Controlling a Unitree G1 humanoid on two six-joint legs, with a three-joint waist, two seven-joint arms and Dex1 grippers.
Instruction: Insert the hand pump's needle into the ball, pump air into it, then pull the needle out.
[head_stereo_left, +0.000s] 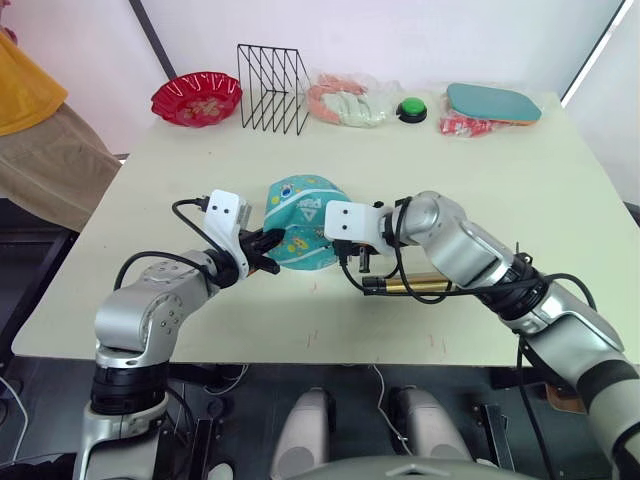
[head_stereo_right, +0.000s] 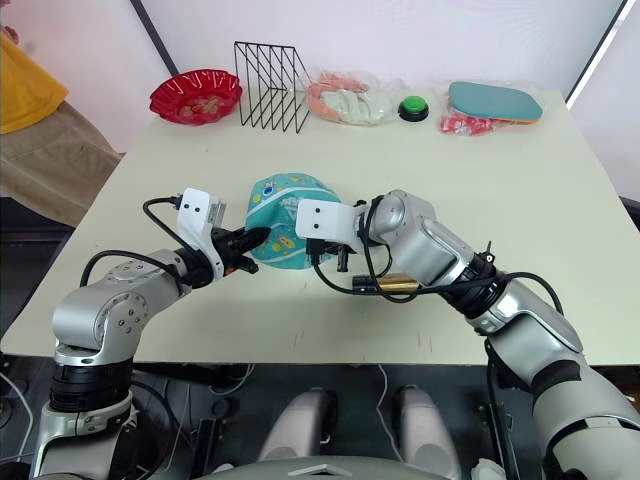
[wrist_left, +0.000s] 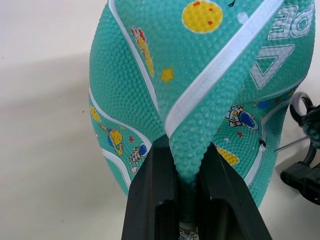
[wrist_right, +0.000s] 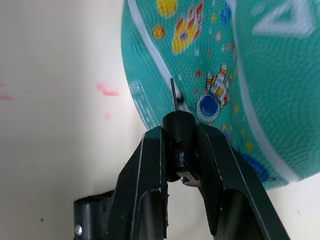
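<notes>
Over the middle of the table (head_stereo_left: 520, 200) the ball (head_stereo_left: 300, 232) is held in the air, limp and folded, well apart from the things along the far edge. A fold of the ball's skin is pinched between the closed fingers of the left gripper (head_stereo_left: 268, 250), which steadies it from the robot's left. The hand pump (head_stereo_left: 415, 285) lies on the table just beside the ball, under the right arm, its hose running up to the right gripper (wrist_right: 180, 145). That gripper is clamped on the black fitting of the needle (wrist_right: 173, 94), whose tip stands just short of the ball, close to a small dark spot that is judged to be the valve (wrist_right: 180, 99).

For a clean insertion, the needle is best lined up square to that spot and pushed straight, without side load, while the fold is held taut so the soft skin does not cave in.
</notes>
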